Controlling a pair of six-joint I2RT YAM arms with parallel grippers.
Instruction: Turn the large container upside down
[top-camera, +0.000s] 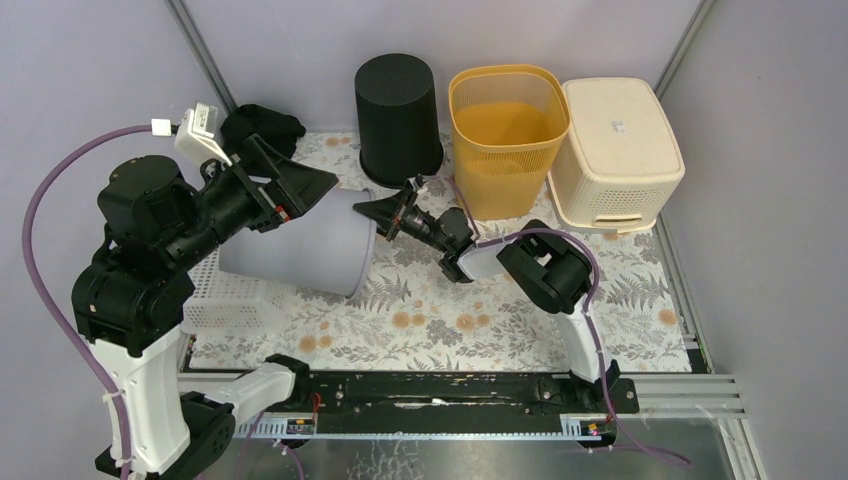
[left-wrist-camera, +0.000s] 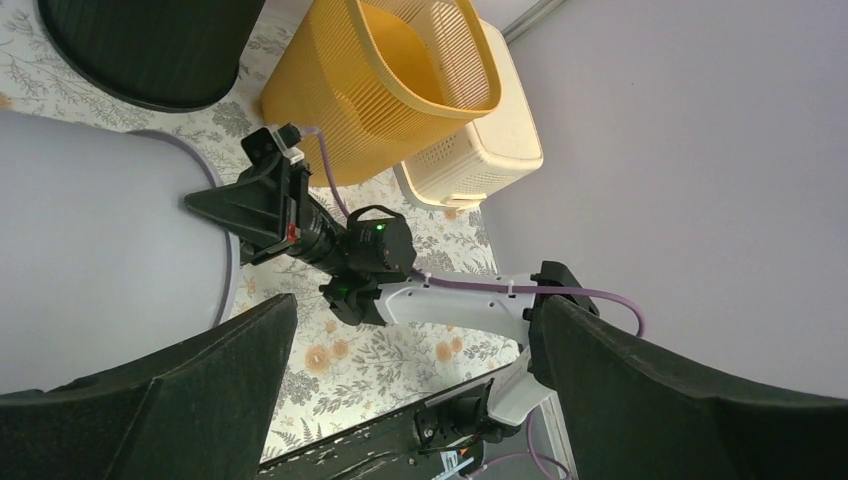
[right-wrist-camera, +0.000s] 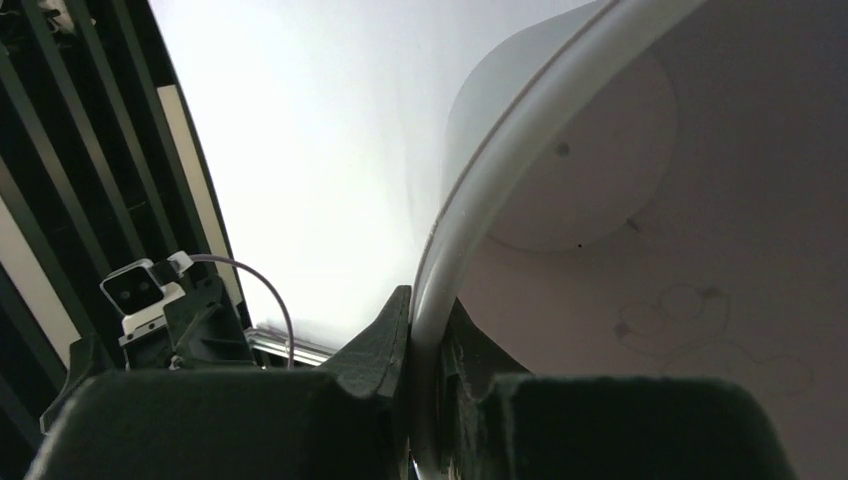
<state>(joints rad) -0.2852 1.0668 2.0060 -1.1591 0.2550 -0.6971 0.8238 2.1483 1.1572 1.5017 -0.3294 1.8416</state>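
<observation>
Right claw (top-camera: 368, 210): pinching the rim of the grey container (top-camera: 300, 250) — one finger inside the mouth, one outside (the right wrist view shows the rim running between them).
Left claw (top-camera: 300, 185): spread wide over the container's upper wall, holding nothing; whether it touches the wall cannot be told.
Grey container: lying on its side on the table (top-camera: 480, 310), mouth facing right, closed bottom toward the left arm.
White slotted basket (top-camera: 235, 298): at the container's near-left side, partly hidden by it.
Black bin (top-camera: 398, 115): behind the container, bottom up.
Orange basket (top-camera: 507, 130): behind and to the right of the container, mouth up.
Cream basket (top-camera: 618, 150): farthest right of the container — bottom up, beside the orange one.
</observation>
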